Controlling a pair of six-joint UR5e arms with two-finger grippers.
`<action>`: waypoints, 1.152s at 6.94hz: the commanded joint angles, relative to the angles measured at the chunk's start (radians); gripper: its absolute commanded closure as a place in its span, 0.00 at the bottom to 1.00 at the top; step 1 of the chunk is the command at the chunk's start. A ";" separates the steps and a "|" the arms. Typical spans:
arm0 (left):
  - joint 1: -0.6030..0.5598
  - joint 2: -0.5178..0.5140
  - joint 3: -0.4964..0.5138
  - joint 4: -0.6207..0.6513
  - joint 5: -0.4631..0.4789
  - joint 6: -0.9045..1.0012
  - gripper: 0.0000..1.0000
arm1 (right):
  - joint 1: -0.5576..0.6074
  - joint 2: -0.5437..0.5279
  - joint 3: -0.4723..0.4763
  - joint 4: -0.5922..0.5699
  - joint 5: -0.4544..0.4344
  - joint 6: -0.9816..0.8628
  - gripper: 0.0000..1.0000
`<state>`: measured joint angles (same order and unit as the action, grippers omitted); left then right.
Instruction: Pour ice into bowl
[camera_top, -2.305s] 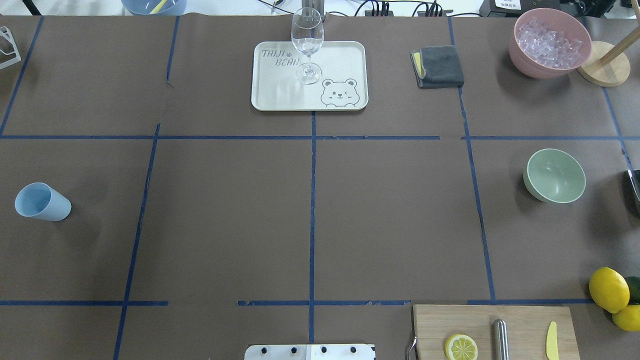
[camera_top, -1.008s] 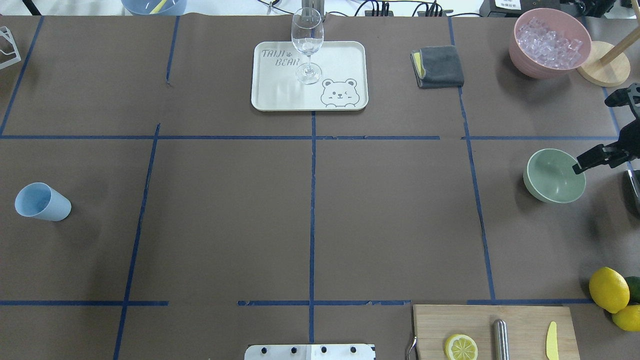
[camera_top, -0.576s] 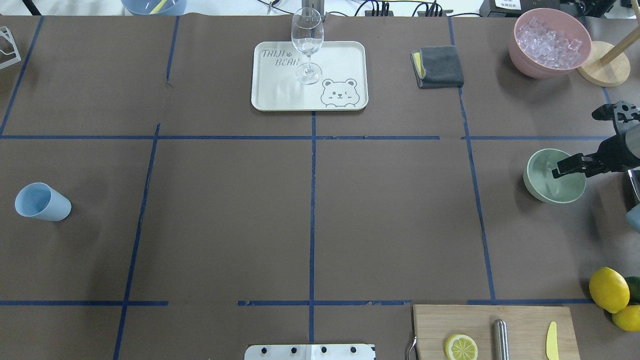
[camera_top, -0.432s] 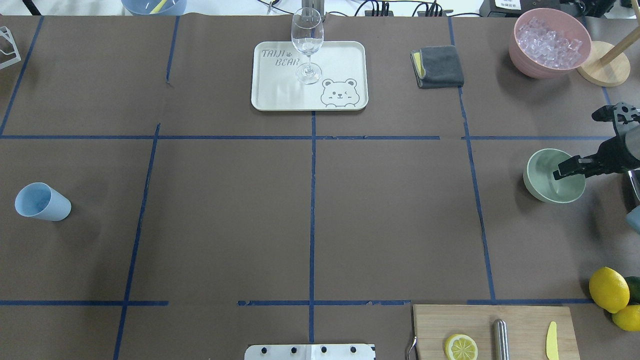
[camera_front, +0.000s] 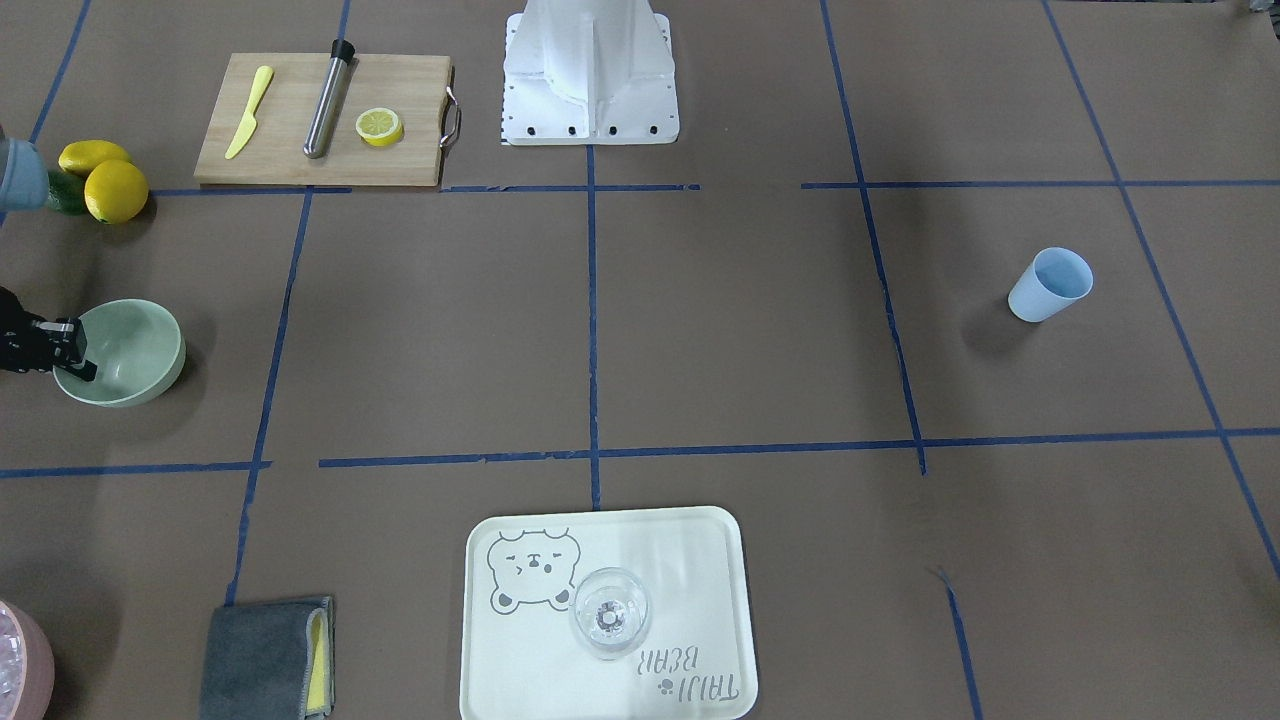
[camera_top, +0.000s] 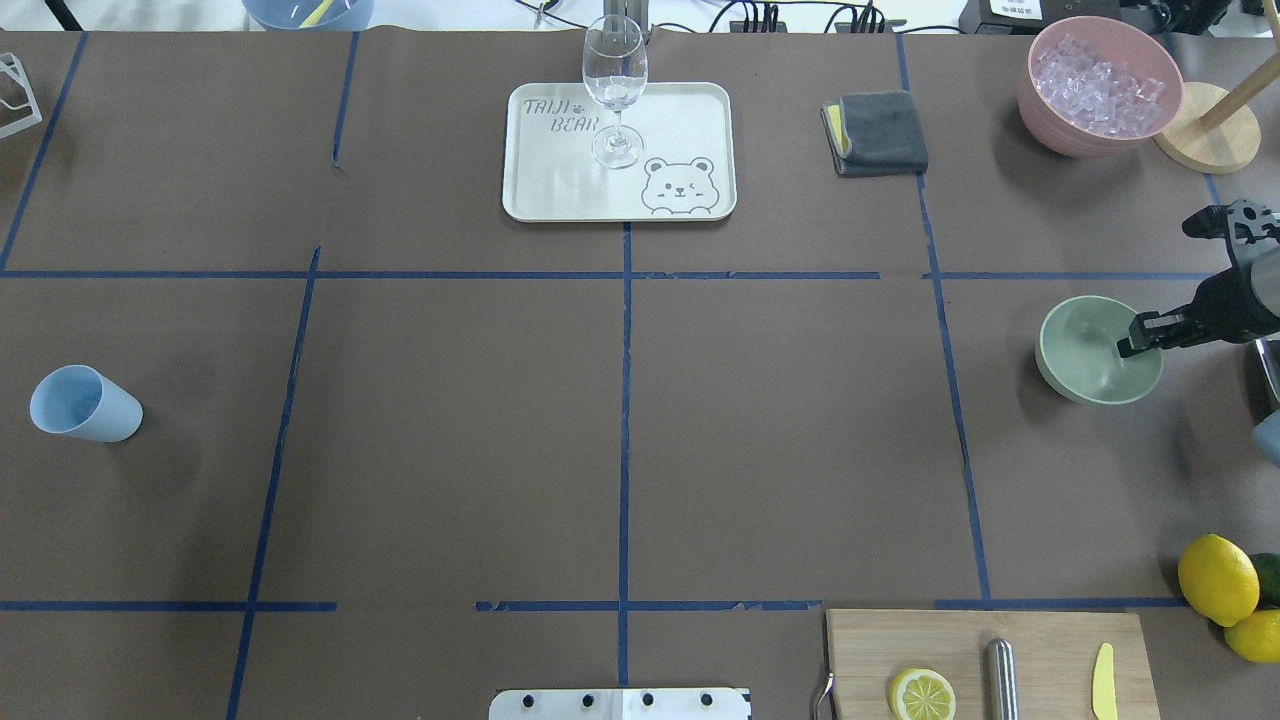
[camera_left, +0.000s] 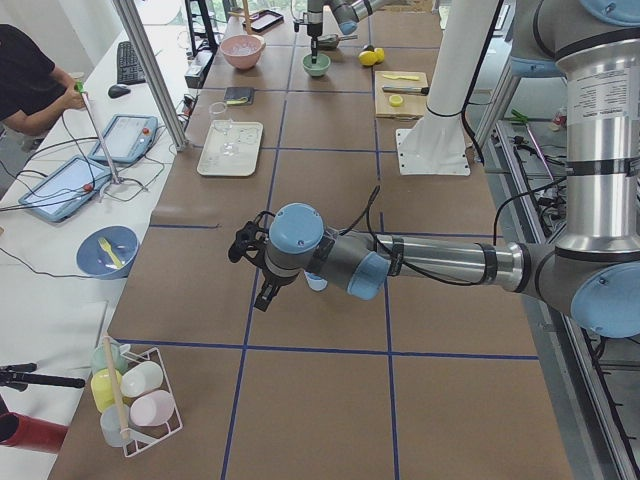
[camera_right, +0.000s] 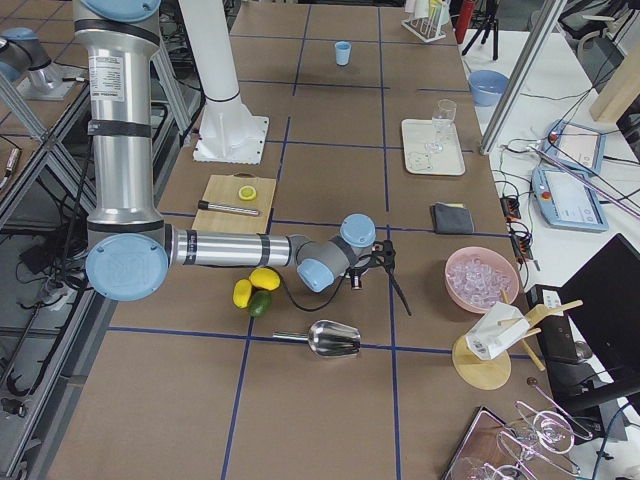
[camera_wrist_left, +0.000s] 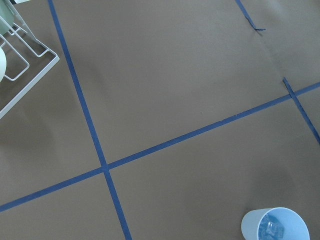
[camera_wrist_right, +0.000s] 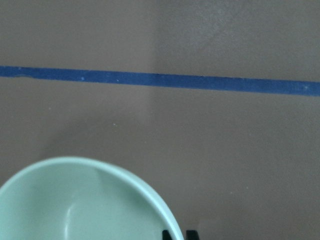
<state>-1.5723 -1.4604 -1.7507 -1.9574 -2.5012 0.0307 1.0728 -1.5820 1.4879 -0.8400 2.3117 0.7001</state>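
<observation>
Front-facing: mint-green bowl (camera_front: 135, 340) sits close to the table's right end, about midway between robot edge and operator edge. The right gripper (camera_front: 72, 358) is at its rim on the side toward that end, one finger inside the bowl. Blue cup (camera_front: 1048, 285) is near the left end. Tray (camera_front: 700, 560) with a wine glass (camera_front: 610, 612) is at the middle of the operator edge. Overhead: right gripper (camera_top: 1135, 340) is pinched onto the bowl (camera_top: 1085, 350) rim. Pink bowl (camera_top: 1040, 110) heaped with clear cubes is in the right operator-side corner, and the cutting board (camera_top: 1050, 640) is at the robot edge toward the right end. Exterior left: left gripper (camera_left: 252, 262) hangs over the left-end part of the table; cannot tell if its fingers are apart or together. Left wrist: blue cup (camera_wrist_left: 247, 227) seen from above, with the ice (camera_wrist_left: 268, 228), a few glassy cubes, in its bottom. Right wrist: the two black fingertips (camera_wrist_right: 167, 234) are close together, either side of the bowl (camera_wrist_right: 75, 200) rim.
</observation>
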 joint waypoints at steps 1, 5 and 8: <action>0.000 0.000 -0.001 0.000 -0.021 0.000 0.00 | -0.001 -0.001 0.124 -0.084 0.005 0.024 1.00; 0.000 0.003 0.000 0.000 -0.036 0.000 0.00 | -0.314 0.317 0.258 -0.167 -0.119 0.737 1.00; 0.002 -0.005 0.005 0.000 -0.034 -0.023 0.00 | -0.525 0.710 0.176 -0.491 -0.375 0.921 1.00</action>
<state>-1.5719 -1.4611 -1.7479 -1.9546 -2.5369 0.0249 0.6230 -1.0265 1.7194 -1.2308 2.0293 1.5542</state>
